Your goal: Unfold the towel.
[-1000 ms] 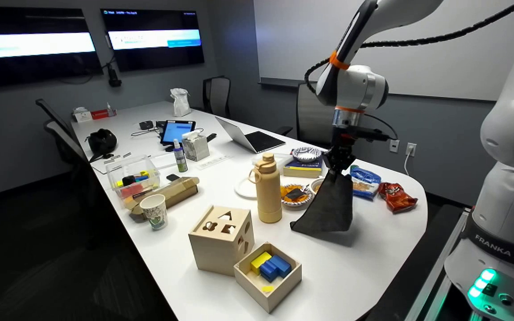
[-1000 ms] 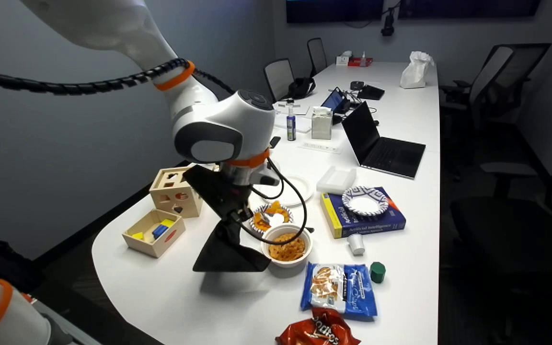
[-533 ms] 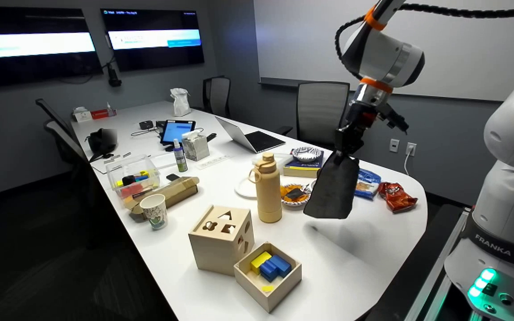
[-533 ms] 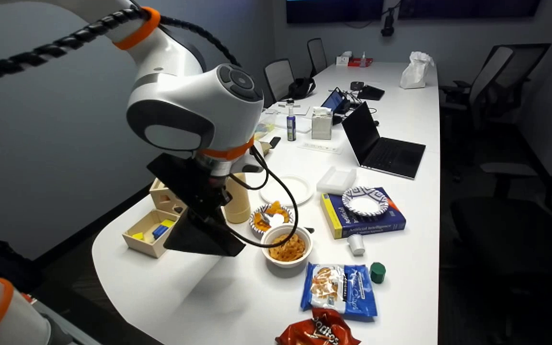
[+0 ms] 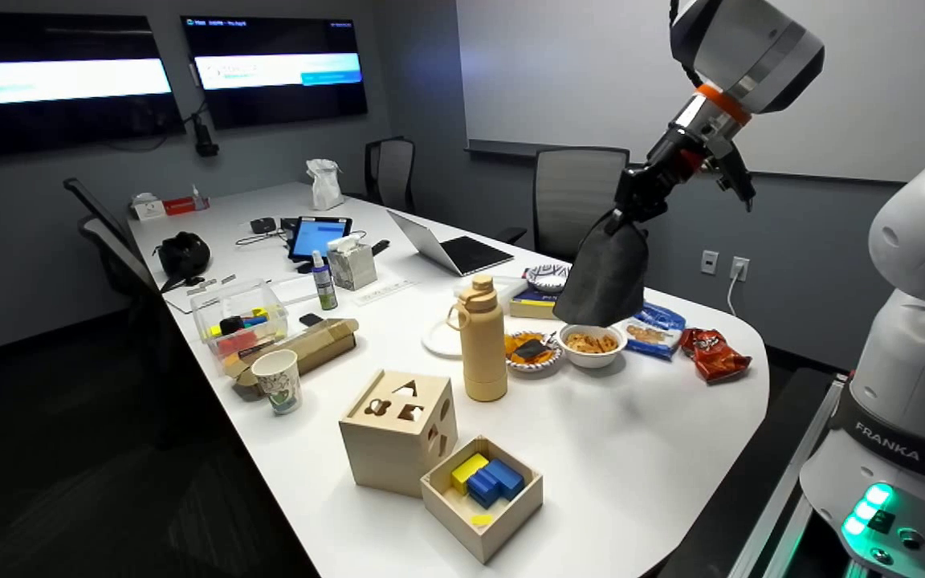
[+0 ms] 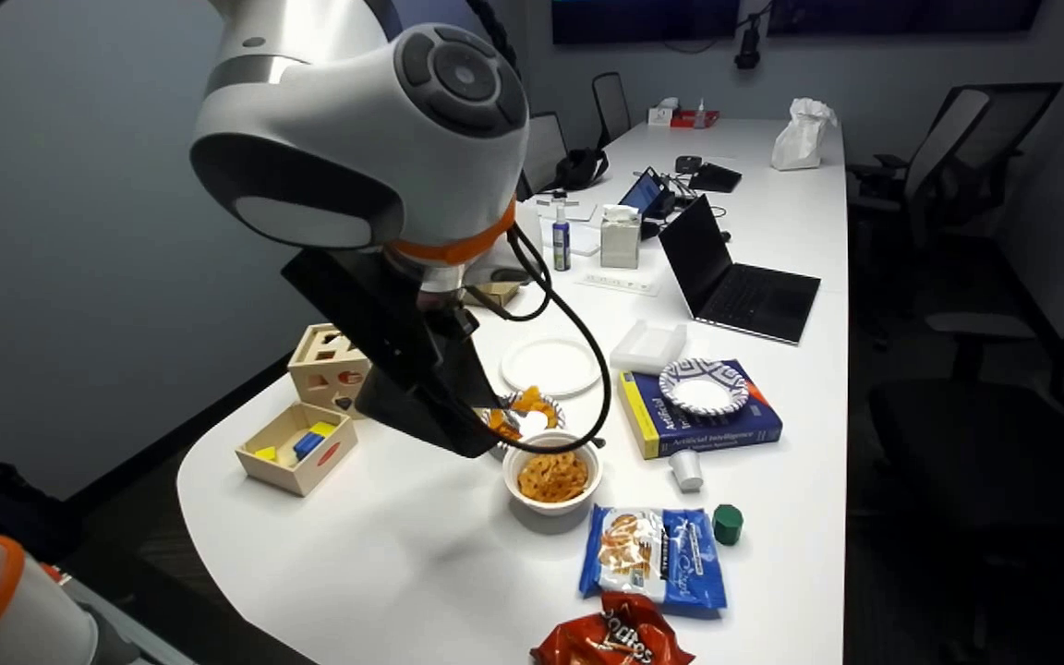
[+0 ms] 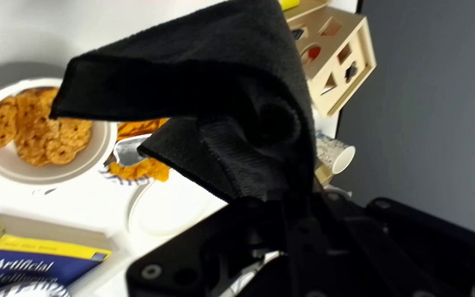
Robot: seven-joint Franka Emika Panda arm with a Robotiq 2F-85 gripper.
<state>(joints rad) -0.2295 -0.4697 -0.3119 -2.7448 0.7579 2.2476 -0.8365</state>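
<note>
The towel is a dark grey-black cloth [image 5: 603,277] hanging from my gripper [image 5: 617,220]. It is in the air, apart from the white table [image 5: 591,466], and appears just above a white bowl of crackers [image 5: 591,343] in an exterior view. In the wrist view the towel [image 7: 237,62] is folded over, with a curled inner fold and loose corners towards the bowl. My gripper also shows in the wrist view [image 7: 289,197]; its fingers are closed on the towel's edge. In an exterior view the arm hides much of the towel [image 6: 473,377].
A tan bottle [image 5: 483,345], a wooden shape box [image 5: 398,433] and an open wooden box of blocks [image 5: 482,498] stand nearby. A paper bowl of orange chips [image 5: 531,353], a blue book [image 6: 698,416], a blue snack bag [image 6: 652,559] and a red bag [image 6: 615,637] lie around.
My gripper has risen, tilted and carried the towel up off the table. The towel's lower edge touched or nearly touched the table before, and now hangs well above it.
</note>
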